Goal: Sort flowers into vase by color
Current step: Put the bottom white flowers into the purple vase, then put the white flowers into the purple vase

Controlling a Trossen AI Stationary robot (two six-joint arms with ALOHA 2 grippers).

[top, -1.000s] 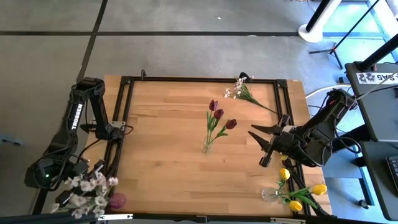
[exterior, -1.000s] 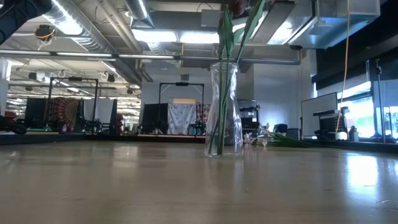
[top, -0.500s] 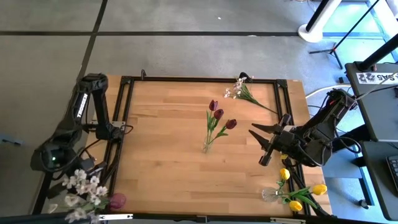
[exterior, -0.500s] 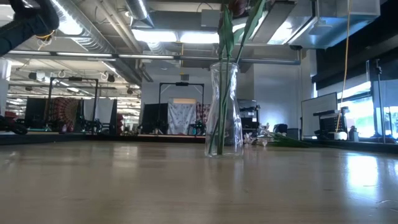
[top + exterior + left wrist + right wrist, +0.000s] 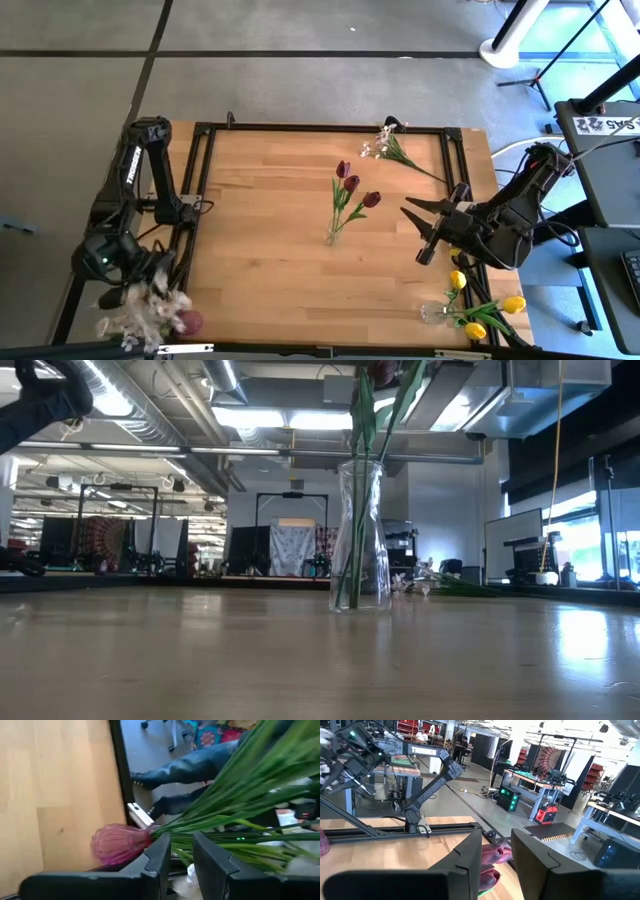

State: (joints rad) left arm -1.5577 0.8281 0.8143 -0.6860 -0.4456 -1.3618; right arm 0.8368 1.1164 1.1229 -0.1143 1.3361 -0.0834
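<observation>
A pink vase stands at the table's near left corner and holds white-pink flowers, blurred, leaning out past the left edge. My left gripper is at their green stems, just outside the vase. A clear vase at mid-table holds three dark red tulips. Another clear vase at the near right holds yellow tulips. One white-pink spray lies flat at the far edge. My right gripper hovers open right of the red tulips, empty. My left gripper has a few green stems between its two fingers, close to the pink vase's mouth. The fingers lie across the stems and slant downward. The stems' lower ends stay in the vase, and the blossoms lean out to the side.
A black metal frame borders the table. In the low view only the clear vase with its stems stands on the wood, with the room behind. A person's legs show beyond the table's edge. Bare wood lies between the vases.
My left gripper has swung from beyond the table's left edge toward the pink vase and has turned and tipped downward. The white-pink blossoms have shifted with it and now show blurred. The pink vase has stayed in place. My right arm has kept still.
</observation>
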